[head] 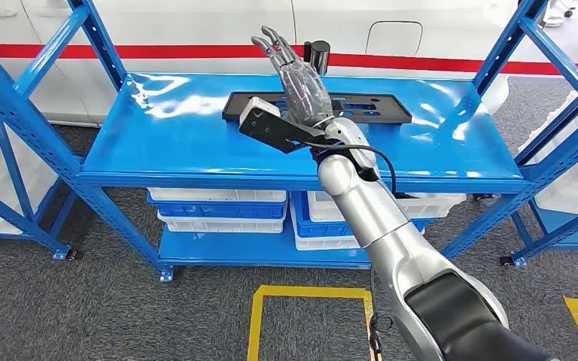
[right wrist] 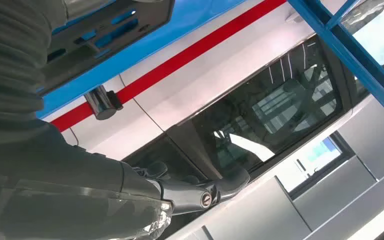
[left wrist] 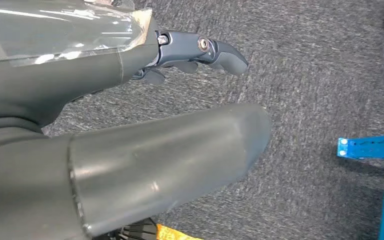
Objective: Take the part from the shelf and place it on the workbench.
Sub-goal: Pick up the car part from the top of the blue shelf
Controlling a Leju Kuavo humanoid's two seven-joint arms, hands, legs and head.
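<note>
- Head view: the right hand (head: 298,75) was raised over the blue shelf (head: 196,143), its fingers spread and empty, hovering above the part (head: 376,107). The part lay flat on the top shelf level, toward the back, ungrasped. By my reading, the task had barely begun: the grasp, the lift and the carry to the worktop were all left to do.
- The part looked like a long, flat black plate with several cut-out slots through which the blue shelf showed. It seemed thin and rigid, so I judged that getting fingers under an edge would be the awkward bit. A small dark cylinder (head: 317,53) stood behind it at the back of the shelf.
- Left wrist view: the left hand (left wrist: 190,55) hung over grey carpet (left wrist: 305,75), holding nothing; its dark fingers were loosely bent, and I could not tell whether they were apart or closed.
- Right wrist view: the right hand's fingers reached out with nothing between them, and the slotted black part lay near the wrist on the shelf.
</note>
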